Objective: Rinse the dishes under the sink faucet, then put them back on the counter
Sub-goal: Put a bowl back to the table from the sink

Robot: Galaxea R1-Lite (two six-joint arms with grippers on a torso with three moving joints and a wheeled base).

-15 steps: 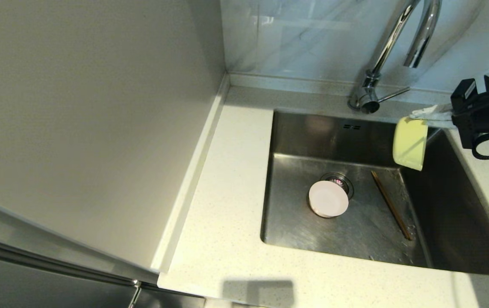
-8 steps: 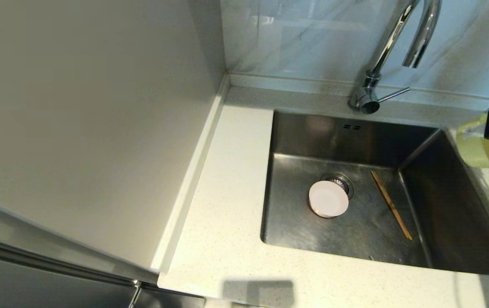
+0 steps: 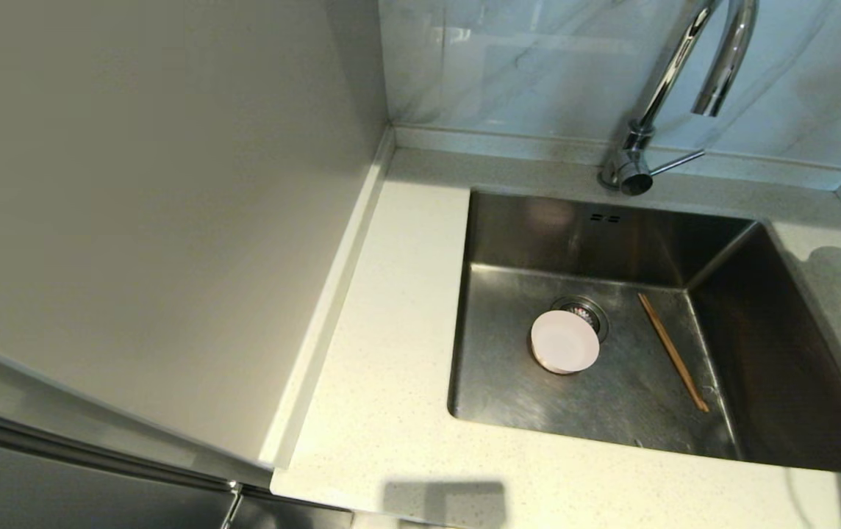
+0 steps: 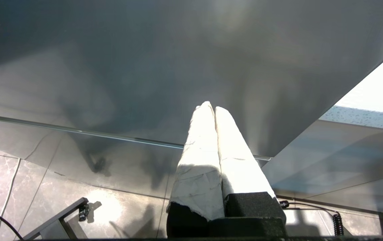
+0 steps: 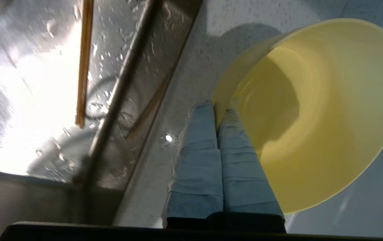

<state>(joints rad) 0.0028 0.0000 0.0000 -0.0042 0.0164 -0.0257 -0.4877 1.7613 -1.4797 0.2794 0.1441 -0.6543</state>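
Jaws of the right gripper (image 5: 216,110) pinched tight on the rim of the yellow bowl (image 5: 315,110), one wrapped finger inside the wall, one outside — a thin-edge grip, nothing more. We see the bowl at the far right edge of the head view, above the counter (image 3: 391,411) to the right of the sink (image 3: 781,345), tipped so its mouth faces sideways rather than up; we cannot tell whether it touches the stone.

Risk as we judge it: the bowl looks wet, so it could pivot or slip in that narrow pinch, and if let go while tilted it may roll or drop back toward the basin.

Pink bowl (image 3: 564,342) sits beside the drain at centre frame. Chopsticks (image 3: 673,352) lie flat on the sink floor, long axis running from upper left to lower right. Left gripper (image 4: 214,110) parked by the cabinet front, fingers together on nothing.
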